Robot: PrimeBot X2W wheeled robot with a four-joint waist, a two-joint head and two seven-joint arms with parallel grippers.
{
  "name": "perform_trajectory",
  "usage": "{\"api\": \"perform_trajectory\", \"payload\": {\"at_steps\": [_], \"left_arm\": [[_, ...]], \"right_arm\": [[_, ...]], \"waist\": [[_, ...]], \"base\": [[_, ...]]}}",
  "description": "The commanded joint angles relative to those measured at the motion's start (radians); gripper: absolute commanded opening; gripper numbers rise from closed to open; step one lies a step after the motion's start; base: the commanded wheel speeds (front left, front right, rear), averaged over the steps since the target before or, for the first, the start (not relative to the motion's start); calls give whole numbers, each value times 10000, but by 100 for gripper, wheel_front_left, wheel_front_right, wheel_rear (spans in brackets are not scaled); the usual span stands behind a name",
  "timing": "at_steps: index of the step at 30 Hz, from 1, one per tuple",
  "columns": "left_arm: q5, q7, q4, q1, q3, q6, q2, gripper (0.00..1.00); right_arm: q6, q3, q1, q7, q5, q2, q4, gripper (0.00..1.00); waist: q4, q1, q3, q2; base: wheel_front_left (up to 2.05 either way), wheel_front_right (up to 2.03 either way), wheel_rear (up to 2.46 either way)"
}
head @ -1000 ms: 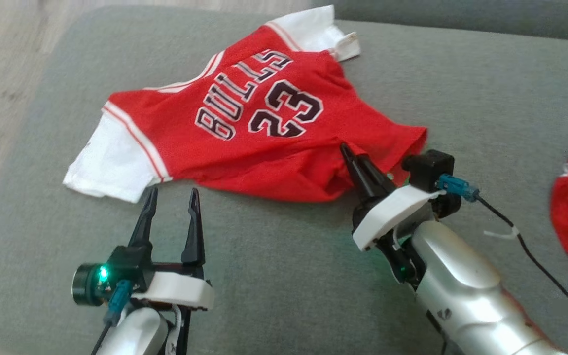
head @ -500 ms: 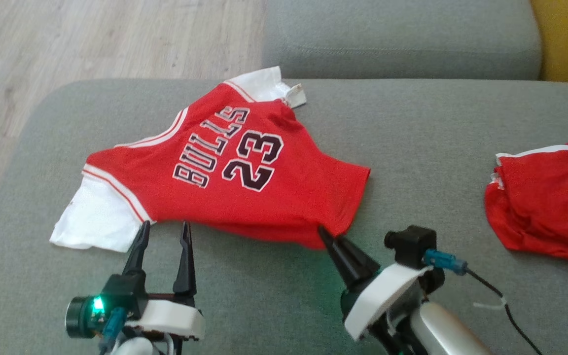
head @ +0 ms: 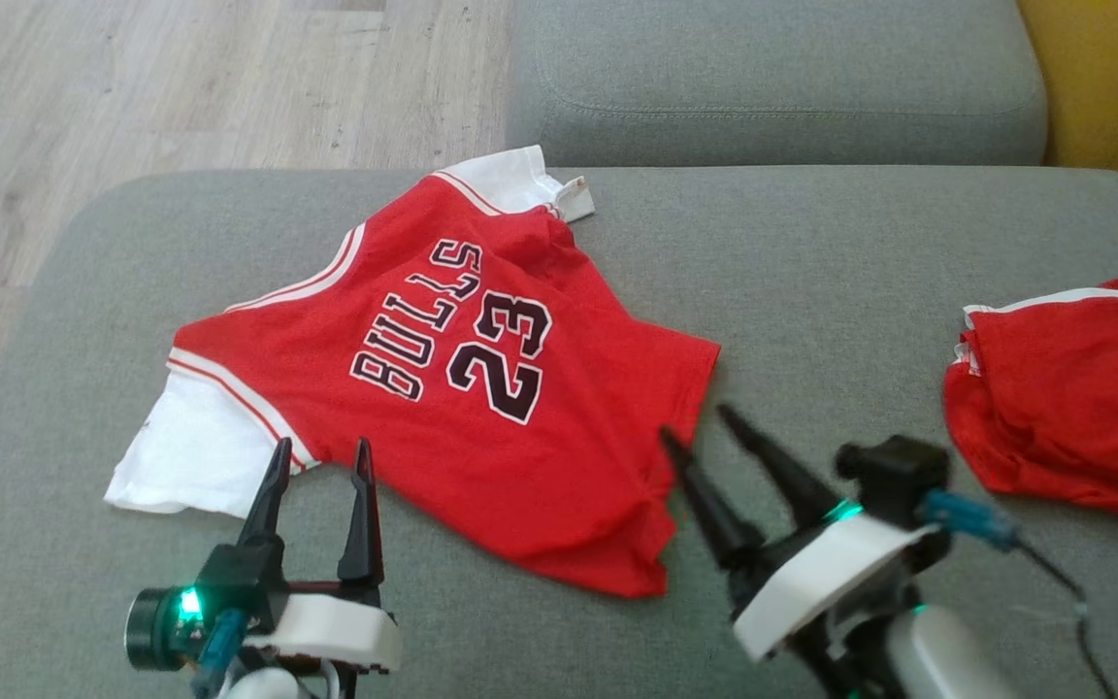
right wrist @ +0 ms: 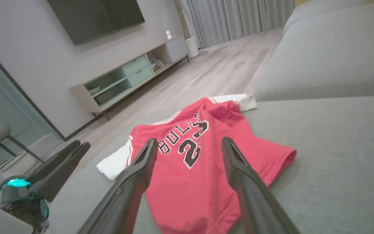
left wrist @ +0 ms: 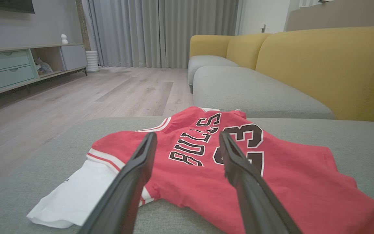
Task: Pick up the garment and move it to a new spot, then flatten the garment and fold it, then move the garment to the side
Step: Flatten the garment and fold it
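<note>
Left gripper (head: 322, 445): spread wide, empty, low over the near part of the grey seat cushion (head: 860, 272). Fingertips pointed away from the robot, right at the near side of the jersey (head: 578, 456), about where white sleeve meets red body. Contact there: cannot tell. From the left wrist view, same gripper (left wrist: 187, 135) framing the lettering, jersey (left wrist: 187, 182) straight ahead and under the tips.

Right gripper (head: 695, 421): also wide apart, holding nothing. Tips angled toward the cushion's far left, just beside the jersey's bottom hem; inner tip level with a puckered bit of that hem, outer tip over bare cushion. From the right wrist view, gripper (right wrist: 189, 140) above the hem end, jersey (right wrist: 200, 195) spread ahead between and beyond the fingers.

Jersey itself: red, "BULLS 23" in black with white outline, print side up. White sleeves, each set off by thin red-and-white stripes. Mostly flat; some wrinkling near the far sleeve and along the hem by the right gripper. Laid slantwise on the cushion's left half, neck toward the left edge, hem toward the middle. Far sleeve up against the far edge, near sleeve toward the near-left corner.

Further out: second red garment (head: 1064, 388), bunched, at the cushion's right edge, well apart from the jersey. Another grey cushion (head: 772, 78) beyond the far edge, yellow backrest (head: 1102, 78) at far right, wooden floor (head: 180, 87) off the left.
</note>
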Motion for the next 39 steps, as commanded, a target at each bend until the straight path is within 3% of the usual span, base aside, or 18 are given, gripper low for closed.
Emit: {"api": "perform_trajectory", "payload": {"at_steps": [1,8,15,21,25,30,35,39], "left_arm": [[-87,-123,-321,-304,412,61,243,100],[-51,-123,-421,-319,340,88,211,100],[-27,-123,-502,-356,286,70,207,100],[22,-105,-507,-504,193,21,173,100],[80,-93,-502,-741,80,-40,59,100],[138,-96,-328,-1130,-94,-193,-246,100],[222,-108,-54,-1512,-254,-388,-675,100],[310,-118,232,-1769,-277,-584,-1092,100]], "right_arm": [[-7,-184,-250,-20,-228,122,-639,100],[-7,-2092,-173,-1490,-1302,214,-892,100],[-7,-2383,70,-2795,-1151,221,-222,100],[-7,-2399,-395,-2928,-1355,222,114,100],[-7,-2374,-1475,-2333,-1914,222,525,100],[-7,-2303,-3551,-771,-2335,100,2004,100],[-7,-1450,-5636,643,-1924,-845,4135,100],[-7,-250,-6987,1595,-771,-1737,5863,100]], "waist": [[-16,0,4,0],[-78,0,-14,0],[-20,0,179,0],[168,0,503,0],[474,0,976,0],[1062,0,1601,0],[1825,0,2154,0],[2517,0,2482,0]], "base": [[0,0,0],[0,0,0],[0,0,0],[0,0,0],[0,0,0],[0,0,0],[0,0,0],[0,0,0]]}}
